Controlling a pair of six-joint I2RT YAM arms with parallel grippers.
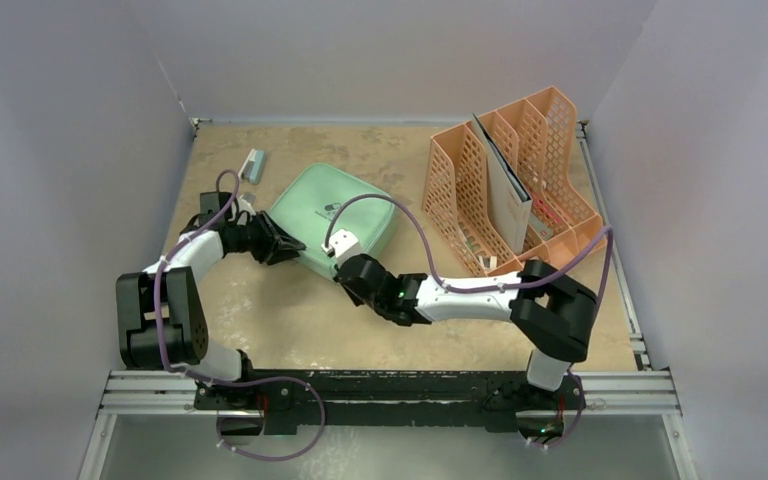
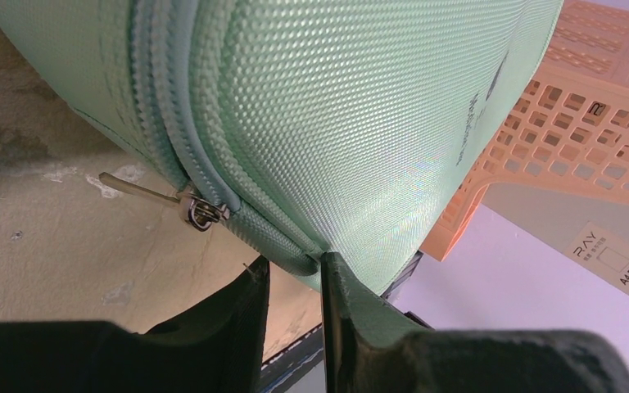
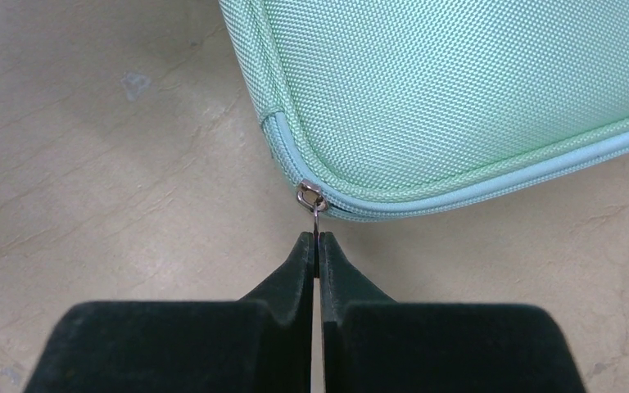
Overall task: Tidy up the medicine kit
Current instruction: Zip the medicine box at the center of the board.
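Note:
The medicine kit [image 1: 355,225] is a mint-green woven zip case with rounded corners, lying flat mid-table. My left gripper [image 1: 293,245] is at its left edge. In the left wrist view the jaws [image 2: 293,264] pinch the kit's [image 2: 360,123] zipped rim, with a silver zipper pull [image 2: 143,190] lying free to their left. My right gripper [image 1: 338,262] is at the kit's near corner. In the right wrist view it [image 3: 317,239] is shut on the thin metal zipper pull [image 3: 312,199] at the corner of the kit [image 3: 459,90].
A peach mesh file rack [image 1: 550,130] holding a grey folder stands at the back right, close to the kit; it also shows in the left wrist view [image 2: 573,139]. A small mint and white item [image 1: 252,165] lies at the back left. Grey walls enclose the table.

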